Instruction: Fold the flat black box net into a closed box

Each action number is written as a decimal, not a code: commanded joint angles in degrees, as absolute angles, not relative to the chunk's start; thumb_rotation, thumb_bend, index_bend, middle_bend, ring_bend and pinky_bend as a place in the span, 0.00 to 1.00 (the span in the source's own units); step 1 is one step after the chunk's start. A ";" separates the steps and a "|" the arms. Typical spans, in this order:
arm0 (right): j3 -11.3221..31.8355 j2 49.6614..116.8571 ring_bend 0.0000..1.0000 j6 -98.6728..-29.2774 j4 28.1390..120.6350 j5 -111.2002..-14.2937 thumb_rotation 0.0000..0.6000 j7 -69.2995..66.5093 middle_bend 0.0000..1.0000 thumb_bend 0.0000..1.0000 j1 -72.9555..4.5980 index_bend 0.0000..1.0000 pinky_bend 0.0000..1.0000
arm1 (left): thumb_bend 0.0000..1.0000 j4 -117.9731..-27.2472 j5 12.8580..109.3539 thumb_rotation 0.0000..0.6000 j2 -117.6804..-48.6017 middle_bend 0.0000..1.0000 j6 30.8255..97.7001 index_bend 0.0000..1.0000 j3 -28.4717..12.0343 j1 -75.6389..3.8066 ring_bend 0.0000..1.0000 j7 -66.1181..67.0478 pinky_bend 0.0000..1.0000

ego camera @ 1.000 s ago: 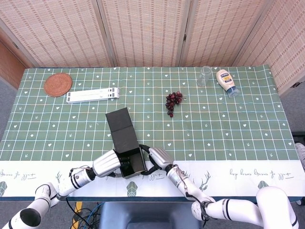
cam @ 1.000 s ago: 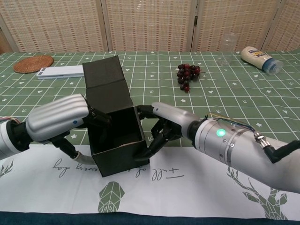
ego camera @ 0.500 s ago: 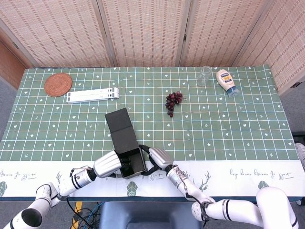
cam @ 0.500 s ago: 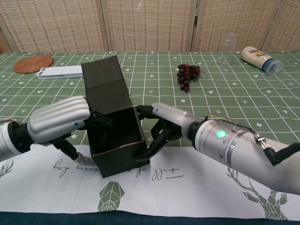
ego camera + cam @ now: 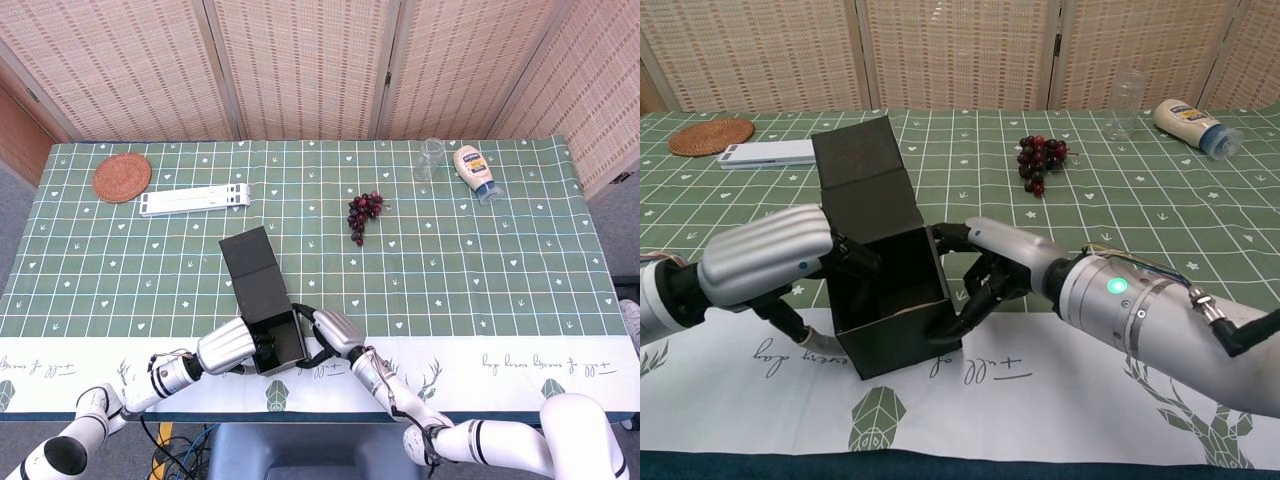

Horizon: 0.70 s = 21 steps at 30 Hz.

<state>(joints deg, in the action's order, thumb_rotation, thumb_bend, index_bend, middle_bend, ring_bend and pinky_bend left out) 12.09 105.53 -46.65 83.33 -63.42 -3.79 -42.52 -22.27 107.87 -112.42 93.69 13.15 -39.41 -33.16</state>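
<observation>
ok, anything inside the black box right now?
The black box is open-topped with its lid flap up. Only dark inner walls show, no object. Left hand fingertips curl over its left wall; the floor's near part is hidden by the front wall.

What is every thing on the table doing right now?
black box: walls up, top open, lid flap up
left hand: grips the box's left wall
right hand: grips the box's right wall
mayonnaise bottle: lying on its side
clear glass: upright
grapes: lying loose
woven coaster: flat
</observation>
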 commanded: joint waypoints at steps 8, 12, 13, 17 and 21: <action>12.31 105.36 0.82 -47.51 83.57 -63.70 1.00 -4.42 0.42 0.42 -41.87 0.27 1.00 | 0.08 -24.86 107.09 1.00 -110.97 0.44 93.33 0.47 12.51 -39.43 0.58 -32.10 0.70; 12.56 105.40 0.82 -48.21 83.53 -63.58 1.00 -4.88 0.41 0.42 -41.39 0.27 1.00 | 0.08 -26.41 107.16 1.00 -109.83 0.33 93.65 0.40 12.37 -39.58 0.43 -30.98 0.69; 12.60 105.42 0.82 -48.40 83.50 -63.56 1.00 -4.99 0.41 0.42 -41.25 0.27 1.00 | 0.08 -26.81 107.09 1.00 -109.63 0.32 93.58 0.39 12.30 -39.58 0.40 -30.84 0.69; 12.96 105.56 0.82 -49.37 83.36 -63.47 1.00 -5.57 0.40 0.42 -40.64 0.27 1.00 | 0.08 -28.36 106.87 1.00 -108.88 0.27 93.39 0.35 11.97 -39.53 0.36 -29.55 0.68; 13.46 105.55 0.82 -50.07 83.03 -63.17 1.00 -6.03 0.39 0.42 -40.15 0.27 1.00 | 0.08 -30.77 106.18 1.00 -107.45 0.18 92.75 0.29 11.40 -39.18 0.27 -27.73 0.60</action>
